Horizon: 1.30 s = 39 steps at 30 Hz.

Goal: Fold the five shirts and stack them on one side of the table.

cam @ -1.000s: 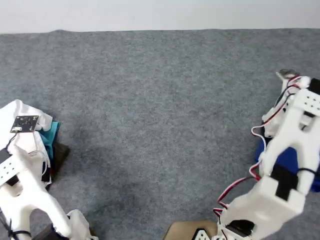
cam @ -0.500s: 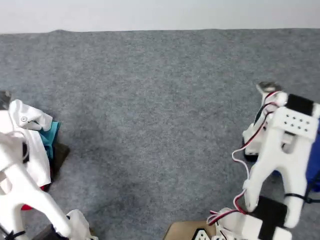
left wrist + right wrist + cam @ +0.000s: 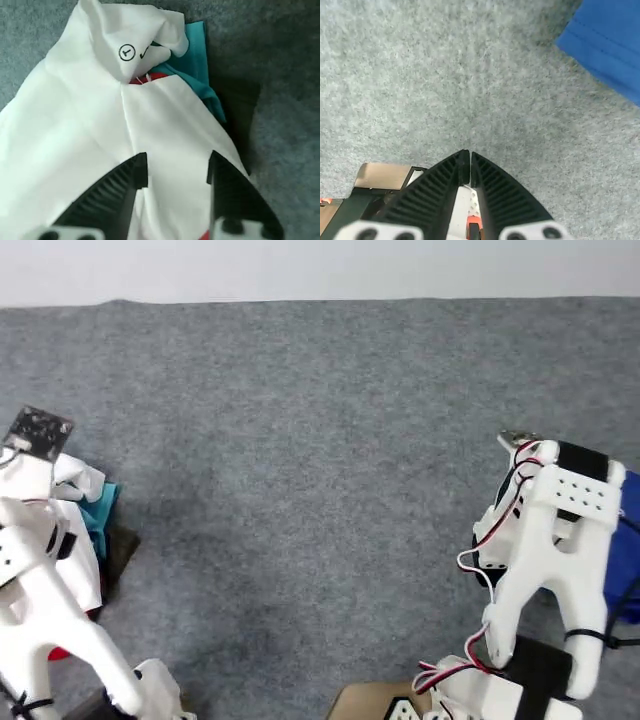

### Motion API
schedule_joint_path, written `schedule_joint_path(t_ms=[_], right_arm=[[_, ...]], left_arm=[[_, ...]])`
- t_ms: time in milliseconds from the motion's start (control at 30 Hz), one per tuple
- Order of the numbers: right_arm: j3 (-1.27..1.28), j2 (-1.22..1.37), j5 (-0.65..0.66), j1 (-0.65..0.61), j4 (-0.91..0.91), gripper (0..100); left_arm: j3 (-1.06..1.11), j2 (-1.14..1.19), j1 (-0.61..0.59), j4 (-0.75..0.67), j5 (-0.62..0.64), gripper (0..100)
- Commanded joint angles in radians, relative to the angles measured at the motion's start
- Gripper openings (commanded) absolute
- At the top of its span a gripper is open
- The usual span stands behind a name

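A stack of folded shirts lies at the table's left edge. A white shirt (image 3: 100,110) is on top, with teal (image 3: 197,55), red (image 3: 147,78) and dark (image 3: 245,115) layers showing beneath. My left gripper (image 3: 177,162) hovers open just above the white shirt, holding nothing. In the high view the left arm (image 3: 30,570) covers much of this stack (image 3: 85,550). A blue shirt (image 3: 610,40) lies on the grey felt at the right. My right gripper (image 3: 470,154) is shut and empty over bare felt beside it. The right arm (image 3: 560,530) hides most of the blue shirt (image 3: 628,595).
Grey felt (image 3: 320,460) covers the table from the stack to the right arm. A tan board (image 3: 365,702) sits at the front edge between the arm bases. The felt's far edge meets a white wall.
The left arm's wrist has risen off the stack and swung toward the far side. The right arm has shifted left and closer to the front, away from the blue shirt.
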Motion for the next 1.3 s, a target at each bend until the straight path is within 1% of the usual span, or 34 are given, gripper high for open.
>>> schedule_joint_path(t_ms=[0,67,200,333,433,500,600,700,800,867,967,1167,1267], right_arm=[[-0.003,-0.045,-0.012,-0.005,0.035,0.9],[-0.003,-0.045,-0.012,-0.005,0.035,0.9],[-0.003,-0.045,-0.012,-0.005,0.035,0.9],[-0.003,-0.045,-0.012,-0.005,0.036,0.9],[-0.003,-0.045,-0.014,-0.005,0.036,0.9],[-0.003,-0.045,-0.014,-0.005,0.036,0.9],[-0.003,-0.045,-0.014,-0.005,0.036,0.9],[-0.003,-0.045,-0.014,-0.005,0.036,0.9],[-0.003,-0.045,-0.014,-0.005,0.036,0.9],[-0.003,-0.045,-0.014,-0.007,0.036,0.9],[-0.003,-0.045,-0.014,-0.010,0.036,0.9],[-0.005,-0.053,-0.012,-0.010,0.036,0.9],[-0.005,-0.054,-0.012,-0.010,0.036,0.9]], left_arm=[[0.059,0.000,-0.035,-0.092,-0.117,21],[0.102,0.000,-0.048,-0.144,-0.147,21],[0.173,0.002,-0.064,-0.278,-0.155,21],[0.202,0.071,-0.069,-0.290,-0.189,21],[0.189,0.161,-0.087,-0.341,-0.189,20],[0.186,0.204,-0.097,-0.379,-0.189,15],[0.153,0.209,-0.097,-0.391,-0.189,0],[0.116,0.163,-0.097,-0.388,-0.172,0],[0.064,0.061,-0.094,-0.388,-0.066,0],[0.015,-0.025,-0.087,-0.388,0.038,0],[-0.041,-0.146,-0.046,-0.388,0.187,0],[-0.090,-0.353,0.110,-0.394,0.439,0],[-0.088,-0.428,0.219,-0.413,0.502,0]])
